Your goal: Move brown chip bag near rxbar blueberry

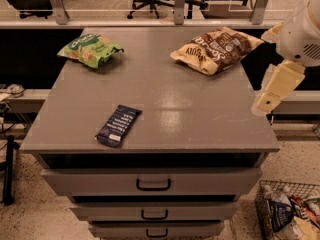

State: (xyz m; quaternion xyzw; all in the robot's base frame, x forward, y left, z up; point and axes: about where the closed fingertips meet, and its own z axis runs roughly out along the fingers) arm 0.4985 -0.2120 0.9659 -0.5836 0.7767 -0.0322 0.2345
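Note:
The brown chip bag (pixel 217 49) lies flat at the far right corner of the grey cabinet top (pixel 165 91). The rxbar blueberry (pixel 118 125), a small dark blue wrapper, lies near the front edge, left of centre and well apart from the bag. My gripper (pixel 265 103) hangs at the end of the cream arm link off the table's right side. It is level with the middle of the top, higher than the bag and not touching anything.
A green chip bag (pixel 90 49) lies at the far left corner. The cabinet has stacked drawers (pixel 152 184) in front. A wire basket of items (pixel 292 211) stands on the floor at the lower right. Office chairs stand behind a rail.

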